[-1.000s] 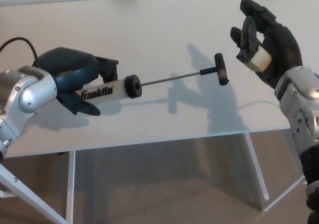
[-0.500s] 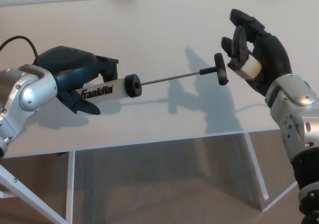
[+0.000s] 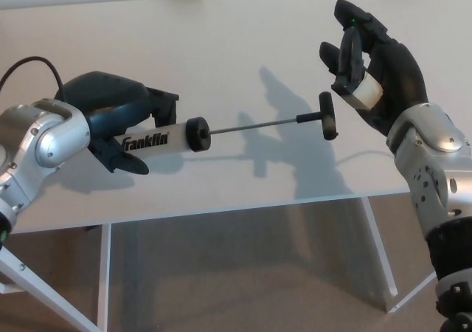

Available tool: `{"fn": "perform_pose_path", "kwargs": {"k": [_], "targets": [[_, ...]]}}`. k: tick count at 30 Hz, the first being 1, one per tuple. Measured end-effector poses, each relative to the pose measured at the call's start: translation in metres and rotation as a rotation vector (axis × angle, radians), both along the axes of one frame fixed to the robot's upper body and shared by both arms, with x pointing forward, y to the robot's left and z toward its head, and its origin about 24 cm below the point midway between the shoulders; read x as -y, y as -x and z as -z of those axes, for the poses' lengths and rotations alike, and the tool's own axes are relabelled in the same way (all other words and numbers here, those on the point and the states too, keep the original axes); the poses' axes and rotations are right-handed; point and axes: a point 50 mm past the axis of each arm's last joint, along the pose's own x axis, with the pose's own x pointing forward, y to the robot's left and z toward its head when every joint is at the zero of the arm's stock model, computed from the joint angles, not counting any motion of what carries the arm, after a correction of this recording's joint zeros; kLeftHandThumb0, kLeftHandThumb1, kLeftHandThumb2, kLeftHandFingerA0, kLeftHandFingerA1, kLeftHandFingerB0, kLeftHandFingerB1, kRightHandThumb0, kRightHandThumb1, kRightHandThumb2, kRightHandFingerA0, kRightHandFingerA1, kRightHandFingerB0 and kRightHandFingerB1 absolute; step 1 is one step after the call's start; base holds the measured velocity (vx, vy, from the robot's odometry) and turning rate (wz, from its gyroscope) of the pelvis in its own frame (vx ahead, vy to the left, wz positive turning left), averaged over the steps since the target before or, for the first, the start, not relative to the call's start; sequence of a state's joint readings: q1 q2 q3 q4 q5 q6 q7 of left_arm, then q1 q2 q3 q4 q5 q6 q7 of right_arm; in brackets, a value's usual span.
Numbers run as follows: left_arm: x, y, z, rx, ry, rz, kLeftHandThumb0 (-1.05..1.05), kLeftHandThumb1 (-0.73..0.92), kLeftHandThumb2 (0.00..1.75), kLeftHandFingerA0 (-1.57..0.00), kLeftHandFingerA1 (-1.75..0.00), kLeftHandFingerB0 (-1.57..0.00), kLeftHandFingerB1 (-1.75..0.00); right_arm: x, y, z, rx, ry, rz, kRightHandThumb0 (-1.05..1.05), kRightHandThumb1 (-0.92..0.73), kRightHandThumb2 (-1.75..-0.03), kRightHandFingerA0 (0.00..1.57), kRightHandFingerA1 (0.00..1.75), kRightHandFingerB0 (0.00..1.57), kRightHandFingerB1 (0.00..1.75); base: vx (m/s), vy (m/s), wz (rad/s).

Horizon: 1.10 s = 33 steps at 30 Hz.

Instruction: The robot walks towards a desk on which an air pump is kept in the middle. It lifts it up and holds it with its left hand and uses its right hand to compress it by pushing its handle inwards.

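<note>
Air pump [image 3: 193,134] is held up off the bench [image 3: 221,44], lying roughly horizontal w/ its rod fully drawn out toward picture right. Left to right: the left hand [image 3: 118,122] is clamped round the white barrel near its rear end, fingers clear of the "Franklin" lettering; the black end cap sits just past the hand, then the thin rod [image 3: 254,126], then the T-handle [image 3: 327,116] at the far end. Right hand [image 3: 372,70] hangs just above and beside the handle, fingers apart, holding nothing, not touching it as far as I can tell. Vs. 1 s ago: right hand has come in from further right and is now closer to the handle, w/ palm turned toward it; the pump has dipped a bit lower in the view and shifted slightly right, rod length looks the same, so no compression yet. Meaning: lift + left-hand hold look done, approx. halfway thru task; step in hand is lining the right palm up behind the handle. Next move likely needs the right hand to drop down and push along the rod axis toward the barrel. Risk: an off-axis push could bend the rod or twist the barrel in the left hand's grip.
</note>
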<state>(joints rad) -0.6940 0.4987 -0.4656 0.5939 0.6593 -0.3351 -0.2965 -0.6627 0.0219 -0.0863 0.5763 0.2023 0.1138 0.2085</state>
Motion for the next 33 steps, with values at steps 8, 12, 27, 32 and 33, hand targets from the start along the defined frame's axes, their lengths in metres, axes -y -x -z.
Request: {"fn": "perform_pose_path", "kwargs": {"k": [8, 12, 27, 32, 33], "targets": [[0.001, 0.000, 0.001, 0.000, -0.003, 0.004, -0.10, 0.80, 0.56, -0.71, -1.74, -0.47, -1.53, -0.003, 0.000, -0.002, 0.004, -0.011, -0.007, -0.92, -0.82, -1.13, 0.07, 0.18, 0.07, 0.13, 0.00, 0.000, 0.00], [0.003, 0.000, 0.001, -0.001, 0.001, 0.007, -0.15, 0.76, 0.56, -0.59, -1.75, -0.47, -1.50, -0.004, 0.001, 0.000, -0.002, -0.015, -0.007, -0.91, -0.82, -1.14, 0.03, 0.17, 0.03, 0.11, 0.00, 0.000, 0.00], [0.007, -0.001, 0.000, 0.004, 0.006, 0.015, -0.11, 0.82, 0.56, -0.68, -1.74, -0.48, -1.53, -0.004, 0.004, 0.012, -0.043, -0.028, 0.000, -0.89, -0.78, -1.12, 0.07, 0.25, 0.07, 0.17, 0.00, 0.000, 0.00], [0.008, -0.001, 0.000, 0.003, -0.001, 0.020, -0.12, 0.81, 0.56, -0.68, -1.74, -0.49, -1.54, -0.005, 0.006, 0.018, -0.058, -0.036, 0.001, -0.90, -0.78, -1.13, 0.08, 0.28, 0.08, 0.19, 0.00, 0.000, 0.00], [0.008, -0.001, 0.000, 0.003, -0.001, 0.022, -0.12, 0.81, 0.56, -0.68, -1.74, -0.49, -1.54, -0.006, 0.006, 0.018, -0.058, -0.039, 0.001, -0.90, -0.78, -1.13, 0.08, 0.28, 0.08, 0.19, 0.00, 0.000, 0.00]]}}
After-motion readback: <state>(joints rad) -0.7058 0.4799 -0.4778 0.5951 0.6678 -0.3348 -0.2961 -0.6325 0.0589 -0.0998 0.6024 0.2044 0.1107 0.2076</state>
